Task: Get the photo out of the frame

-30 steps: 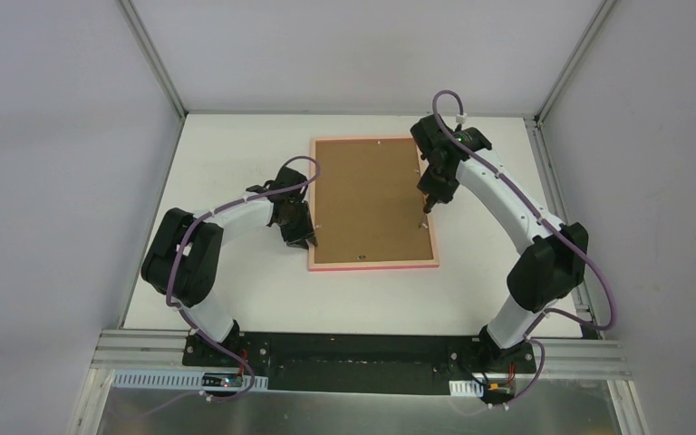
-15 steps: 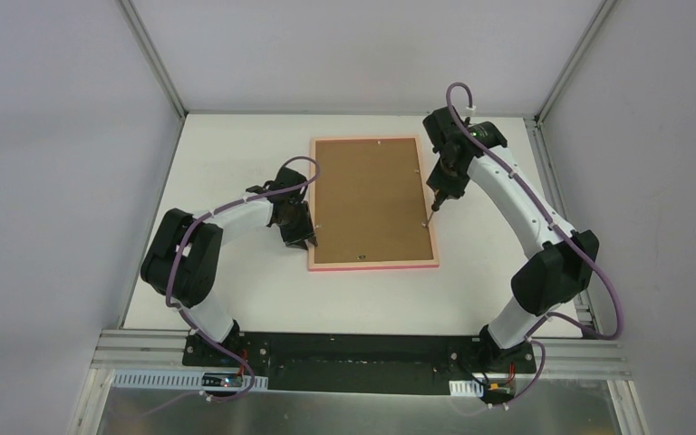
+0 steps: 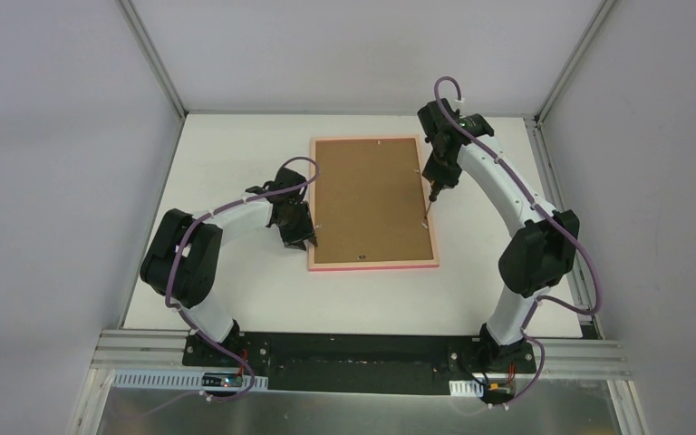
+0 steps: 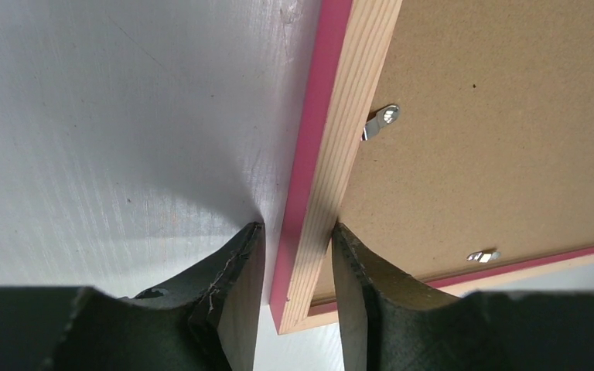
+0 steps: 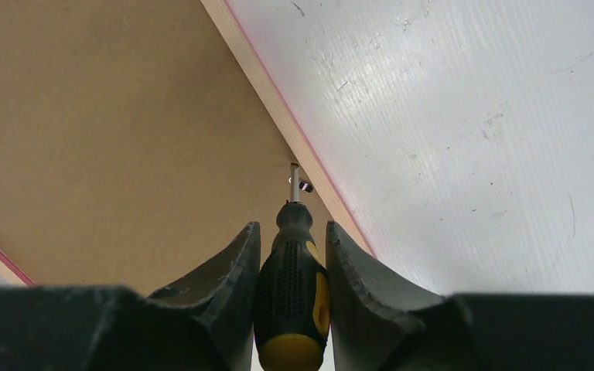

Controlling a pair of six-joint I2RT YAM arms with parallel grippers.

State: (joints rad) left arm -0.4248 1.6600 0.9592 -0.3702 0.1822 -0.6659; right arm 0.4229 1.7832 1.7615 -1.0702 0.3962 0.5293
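The pink frame lies face down on the white table, its brown back board up, so the photo is hidden. My left gripper straddles the frame's left rail near the near-left corner. It is open, with a gap between the outer finger and the pink side. My right gripper is shut on a black and yellow screwdriver. The screwdriver's tip rests at a small metal tab by the frame's right rail.
More metal tabs sit along the inside of the rails. White table surrounds the frame, with enclosure walls and metal posts at the back and sides. The arm bases stand on the black strip at the near edge.
My right wrist has moved a little along the frame's right rail towards the far end, the screwdriver tip staying by the right edge. The left arm has kept its place.
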